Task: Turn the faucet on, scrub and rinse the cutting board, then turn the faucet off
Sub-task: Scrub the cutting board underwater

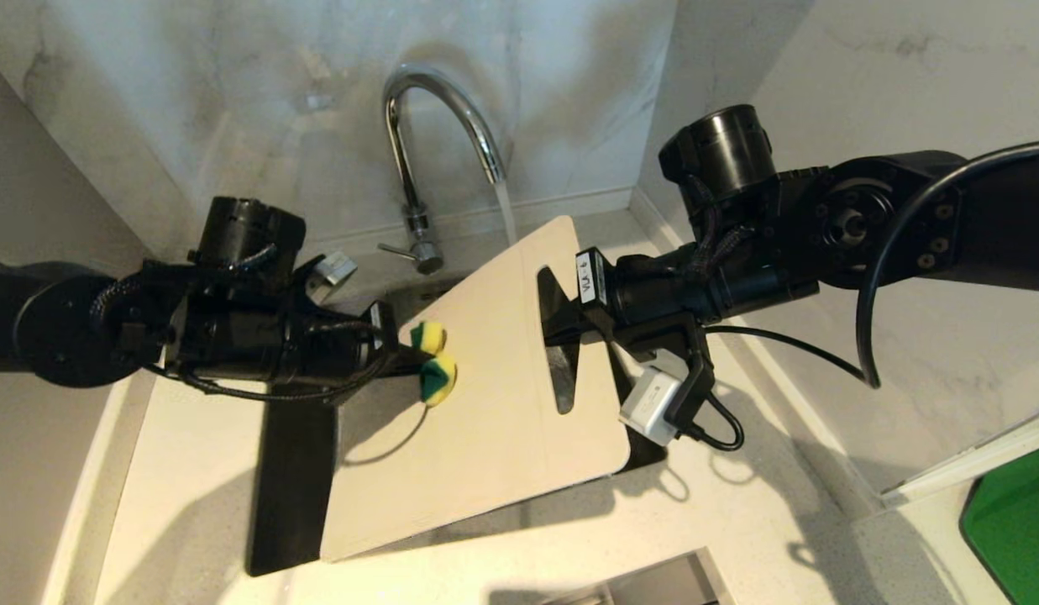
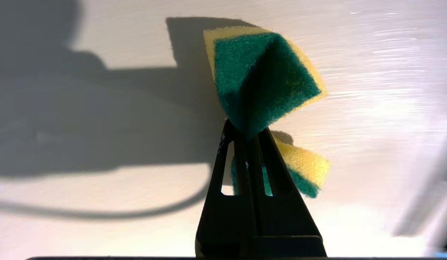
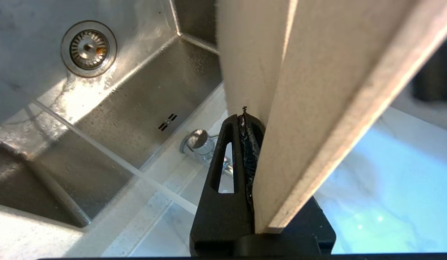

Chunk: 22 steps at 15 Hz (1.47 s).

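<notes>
The chrome faucet (image 1: 406,143) arches over the sink, and a thin stream of water (image 1: 506,210) falls from its spout onto the top corner of the cutting board (image 1: 485,420). The cream board is held tilted above the sink. My right gripper (image 1: 561,326) is shut on it beside the slot handle; in the right wrist view the board (image 3: 317,90) sits clamped in that gripper (image 3: 250,119). My left gripper (image 1: 401,353) is shut on a green-and-yellow sponge (image 1: 435,363), pinched at its middle (image 2: 259,79) and pressed against the board's face (image 2: 100,202).
The steel sink (image 3: 144,101) with its drain (image 3: 89,48) lies below the board. The faucet's base and lever (image 1: 418,250) stand at the sink's back edge. Marble walls close the corner behind. Pale countertop (image 1: 737,521) runs on both sides, and a green object (image 1: 1010,529) is at the right.
</notes>
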### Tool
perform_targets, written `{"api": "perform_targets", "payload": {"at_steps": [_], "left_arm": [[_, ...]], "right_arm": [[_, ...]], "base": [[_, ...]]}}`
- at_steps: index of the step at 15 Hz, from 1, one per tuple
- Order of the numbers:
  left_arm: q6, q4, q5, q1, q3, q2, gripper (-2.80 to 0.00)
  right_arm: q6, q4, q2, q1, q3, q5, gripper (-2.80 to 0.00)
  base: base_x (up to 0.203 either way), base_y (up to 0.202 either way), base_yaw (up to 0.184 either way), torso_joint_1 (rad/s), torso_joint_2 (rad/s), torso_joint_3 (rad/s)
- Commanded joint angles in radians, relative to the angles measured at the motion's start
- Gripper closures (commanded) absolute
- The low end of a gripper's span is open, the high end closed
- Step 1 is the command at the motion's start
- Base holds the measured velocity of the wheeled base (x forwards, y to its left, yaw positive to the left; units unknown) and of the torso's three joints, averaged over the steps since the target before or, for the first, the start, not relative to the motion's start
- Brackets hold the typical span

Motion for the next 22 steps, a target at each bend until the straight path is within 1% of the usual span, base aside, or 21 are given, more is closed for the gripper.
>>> {"api": "perform_targets", "payload": {"at_steps": [1,2,5,7,10,12,16,17,20,22], "left_arm": [[0.005,-0.089,-0.037,0.099,0.147,-0.036,0.00],[0.013,-0.111,-0.056,0.135,0.182,-0.042,0.00],[0.032,-0.127,-0.096,0.213,0.236,-0.053,0.00],[0.063,-0.141,-0.114,0.261,0.267,-0.053,0.00],[0.088,-0.167,-0.145,0.326,0.320,-0.055,0.00],[0.106,-0.197,-0.154,0.362,0.367,-0.055,0.00],[0.117,-0.224,-0.192,0.430,0.400,-0.059,0.00],[0.125,-0.225,-0.198,0.436,0.399,-0.063,0.00],[0.123,-0.226,-0.202,0.433,0.377,-0.093,0.00],[0.092,-0.223,-0.207,0.418,0.331,-0.128,0.00]], "right_arm": [[-0.013,0.002,-0.016,-0.001,0.004,0.008,0.00],[-0.013,0.002,-0.016,0.001,0.010,0.009,0.00],[-0.013,0.002,-0.016,0.000,0.009,0.009,0.00],[-0.013,0.002,-0.023,-0.001,0.009,0.012,0.00],[-0.013,0.002,-0.031,-0.008,0.012,0.014,0.00],[-0.013,0.002,-0.033,-0.013,0.016,0.024,0.00],[-0.015,0.002,-0.039,-0.015,0.019,0.024,0.00],[-0.014,0.002,-0.040,-0.015,0.019,0.024,0.00],[-0.015,0.002,-0.040,-0.018,0.019,0.024,0.00],[-0.013,0.002,-0.045,-0.018,0.018,0.024,0.00]], "base": [[0.000,0.000,0.000,0.000,0.00,0.000],[0.000,0.000,0.000,0.000,0.00,0.000],[0.000,0.000,0.000,0.000,0.00,0.000],[0.000,0.000,0.000,0.000,0.00,0.000],[0.000,0.000,0.000,0.000,0.00,0.000],[0.000,0.000,0.000,0.000,0.00,0.000],[0.000,0.000,0.000,0.000,0.00,0.000],[0.000,0.000,0.000,0.000,0.00,0.000],[0.000,0.000,0.000,0.000,0.00,0.000],[0.000,0.000,0.000,0.000,0.00,0.000]]}}
